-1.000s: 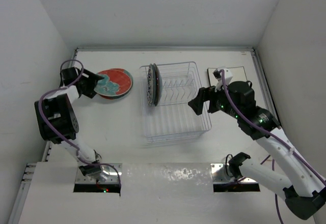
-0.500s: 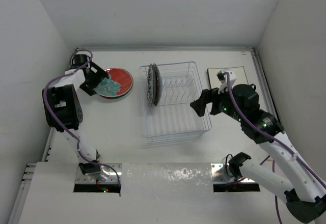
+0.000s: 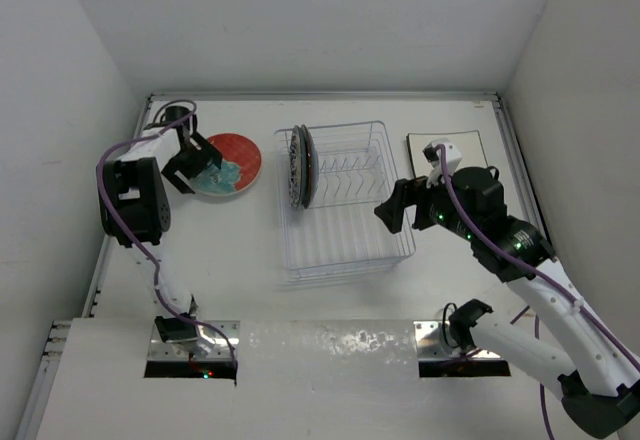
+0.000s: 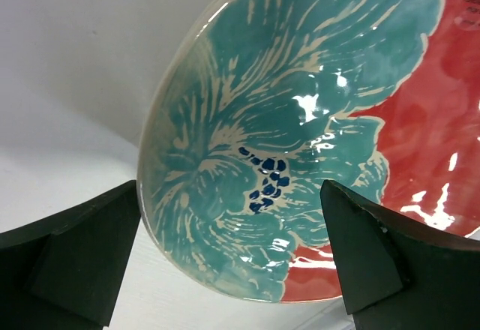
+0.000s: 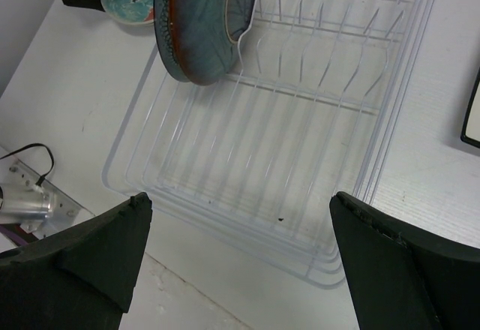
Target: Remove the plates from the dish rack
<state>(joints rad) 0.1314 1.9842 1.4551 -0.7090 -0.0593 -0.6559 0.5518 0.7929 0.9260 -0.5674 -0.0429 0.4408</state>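
Observation:
The see-through dish rack (image 3: 350, 222) sits mid-table. Several plates (image 3: 299, 166) stand upright at its left end, the nearest one teal with a red rim (image 5: 201, 26). A round red plate with teal blotches (image 3: 232, 163) lies on the table left of the rack. My left gripper (image 3: 191, 166) is open at that plate's left rim, and the rim (image 4: 247, 217) lies between the spread fingers (image 4: 82, 255). My right gripper (image 3: 390, 210) is open and empty above the rack's right side, and the rack floor (image 5: 247, 157) shows between its fingers.
A pale square dark-rimmed plate (image 3: 447, 148) lies on the table right of the rack, and its edge shows in the right wrist view (image 5: 472, 112). White walls close in the table at the back and both sides. The metal base plates (image 3: 195, 348) are at the near edge.
The left gripper has come down and turned, staying at the red plate's left rim. The right gripper has drifted slightly nearer. The plates in the rack have not moved.

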